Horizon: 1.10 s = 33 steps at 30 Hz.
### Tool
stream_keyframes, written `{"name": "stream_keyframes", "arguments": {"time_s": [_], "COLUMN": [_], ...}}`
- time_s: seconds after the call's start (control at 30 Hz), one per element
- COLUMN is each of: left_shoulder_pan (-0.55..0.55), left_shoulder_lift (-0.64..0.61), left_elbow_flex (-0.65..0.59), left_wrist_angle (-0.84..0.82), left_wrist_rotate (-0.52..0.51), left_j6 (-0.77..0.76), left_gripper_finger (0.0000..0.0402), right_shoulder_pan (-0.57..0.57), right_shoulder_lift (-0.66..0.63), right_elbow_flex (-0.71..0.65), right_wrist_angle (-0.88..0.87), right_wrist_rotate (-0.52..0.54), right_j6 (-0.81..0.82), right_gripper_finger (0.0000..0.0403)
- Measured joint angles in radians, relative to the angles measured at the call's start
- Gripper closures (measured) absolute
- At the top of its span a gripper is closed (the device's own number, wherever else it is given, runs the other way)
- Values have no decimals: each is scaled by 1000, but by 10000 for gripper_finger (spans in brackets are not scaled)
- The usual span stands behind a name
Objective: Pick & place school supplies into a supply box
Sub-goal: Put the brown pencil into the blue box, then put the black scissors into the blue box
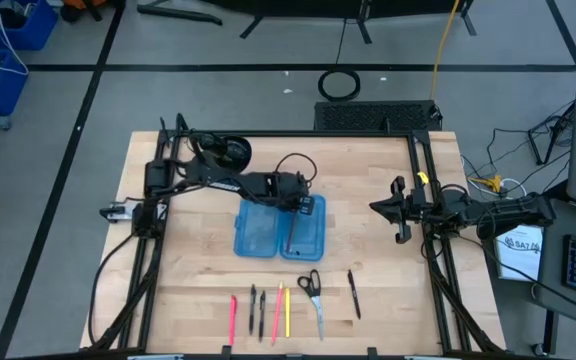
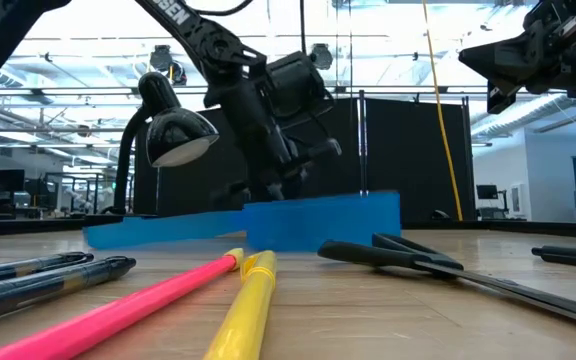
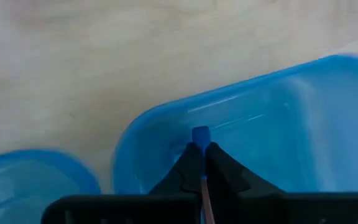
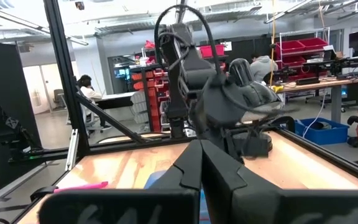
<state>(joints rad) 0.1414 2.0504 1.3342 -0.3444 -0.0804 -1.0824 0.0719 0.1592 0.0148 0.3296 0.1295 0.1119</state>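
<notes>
Supply box [image 1: 280,229] lies under the left gripper [image 3: 201,148] (clamped on a blue-capped pencil [image 3: 201,134]).

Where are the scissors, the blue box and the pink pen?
scissors [image 1: 312,285]: high view, on the black handles.
supply box [image 1: 256,232]: high view, middle of the left half.
pink pen [image 1: 233,318]: high view, mid-shaft.

I see the box [image 1: 266,228] lying open at the table's [image 1: 188,270] middle, the left gripper [image 1: 296,199] over its right half. The pens [image 1: 260,312] and scissors [image 1: 314,296] lie in a row nearer the front edge. The right gripper [image 1: 396,210] hangs right of the box.
</notes>
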Motion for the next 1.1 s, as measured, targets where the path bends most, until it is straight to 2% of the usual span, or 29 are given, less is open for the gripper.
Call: {"name": "stream_keyframes", "arguments": {"time_s": [0.37, 0.8, 0.93, 1.1], "left_shoulder_pan": [-12, -13, -13, -13], "left_shoulder_lift": [1, -9, -47, -140], "left_elbow_flex": [1, 0, 0, 1], "left_wrist_angle": [2, 22, 49, 52], "left_wrist_rotate": [-22, 2, -14, -25], "left_j6": [-24, 9, 37, 96], "left_gripper_finger": [377, 253, 240, 246], "right_shoulder_pan": [0, 0, 0, 0], "right_shoulder_lift": [0, 1, 1, 5], "right_elbow_flex": [0, 0, 0, 0], "right_wrist_angle": [-1, -6, -6, -6], "right_wrist_rotate": [0, 0, -1, -2], "right_j6": [0, 0, 0, 0], "right_gripper_finger": [403, 403, 403, 403]}}
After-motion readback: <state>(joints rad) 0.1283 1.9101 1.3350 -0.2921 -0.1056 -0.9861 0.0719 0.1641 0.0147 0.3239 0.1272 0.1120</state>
